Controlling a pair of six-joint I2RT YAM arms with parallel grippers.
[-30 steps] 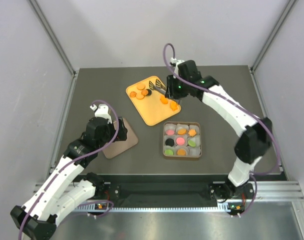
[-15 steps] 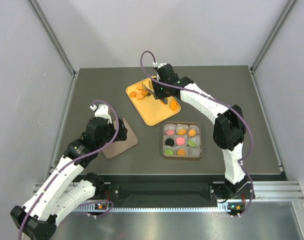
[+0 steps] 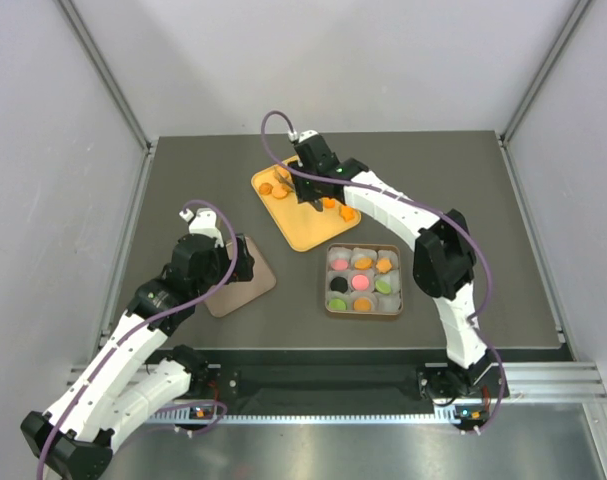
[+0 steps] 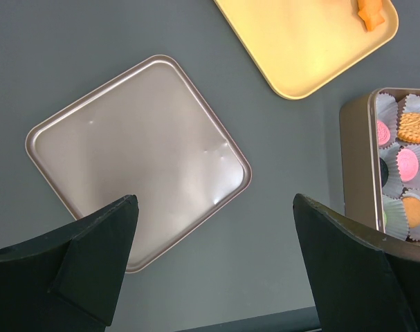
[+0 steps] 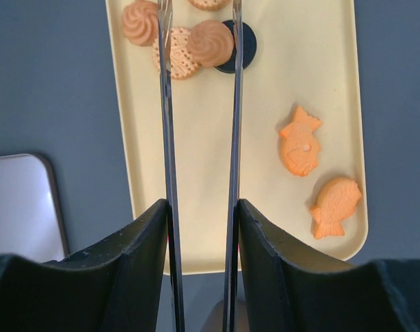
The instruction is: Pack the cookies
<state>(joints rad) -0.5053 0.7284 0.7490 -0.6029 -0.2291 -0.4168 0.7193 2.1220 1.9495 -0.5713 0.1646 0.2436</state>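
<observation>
- On yellow tray (image 5: 265, 83): loose cookies (image 5: 211, 43), round and fish-shaped.
- Square tin (image 3: 329, 298): more cookies, in white cups.
- Right tool (image 5: 201, 207): clenched on tongs (image 5: 169, 138), blades reaching over the tray.
- Left tool (image 4: 213, 207): released, above tin lid (image 4: 133, 159) on table (image 3: 183, 180).

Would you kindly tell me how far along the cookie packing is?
Done: most cups of the tin hold cookies. In hand: the right fingers grip tongs aimed at the round cookies on the yellow tray. Left: those, two fish cookies, and the lid, lying off beneath the open left fingers.
</observation>
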